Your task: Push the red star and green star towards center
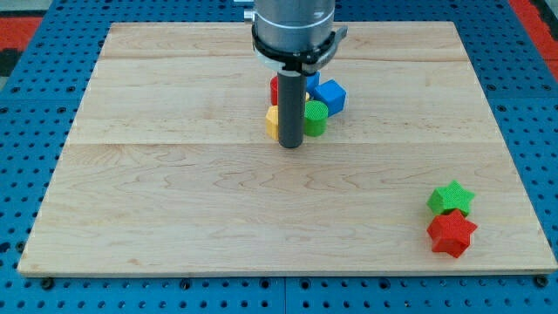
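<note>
Waiting near the middle cluster, with both stars not yet pushed toward the centre.

You have no jaws on this rig, so there is nothing spread or pinching to report; you work with my tip (290,145), the lower end of the dark rod, which rests on the pale wooden tabletop (174,201) just in front of a small huddle of blocks: a yellow block (273,121), a green cylinder block (315,117), a blue block (330,95) and a red block (275,88) partly hidden behind the rod. Your targets lie well apart from it, near the view's bottom-right corner: the green star block (451,199) touching the red star block (452,234) just below it. Judging from this, none of the task is done; both stars remain to be driven up and to the view's left.
</note>
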Robot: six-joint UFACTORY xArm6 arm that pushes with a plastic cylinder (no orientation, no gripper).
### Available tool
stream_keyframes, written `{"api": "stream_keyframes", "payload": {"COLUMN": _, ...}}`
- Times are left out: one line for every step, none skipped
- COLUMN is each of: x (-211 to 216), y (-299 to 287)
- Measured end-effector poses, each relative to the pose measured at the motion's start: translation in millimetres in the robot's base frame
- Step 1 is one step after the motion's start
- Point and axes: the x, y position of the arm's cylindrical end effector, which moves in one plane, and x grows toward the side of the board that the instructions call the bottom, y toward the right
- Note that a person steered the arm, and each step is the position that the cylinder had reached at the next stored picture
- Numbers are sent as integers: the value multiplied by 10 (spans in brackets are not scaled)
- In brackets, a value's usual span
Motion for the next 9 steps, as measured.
{"api": "stream_keyframes", "payload": {"x": 142, "y": 112}}
{"api": "stream_keyframes", "payload": {"x": 154, "y": 888}}
{"api": "stream_keyframes", "payload": {"x": 121, "y": 1727}}
{"api": "stream_keyframes", "payload": {"x": 424, "y": 2477}}
{"api": "stream_keyframes", "payload": {"x": 1107, "y": 2781}}
{"api": "stream_keyframes", "payload": {"x": 1452, "y": 2616}}
{"api": "stream_keyframes", "payload": {"x": 874, "y": 2166}}
{"api": "stream_keyframes", "payload": {"x": 653, "y": 1559}}
{"api": "stream_keyframes", "payload": {"x": 413, "y": 2645}}
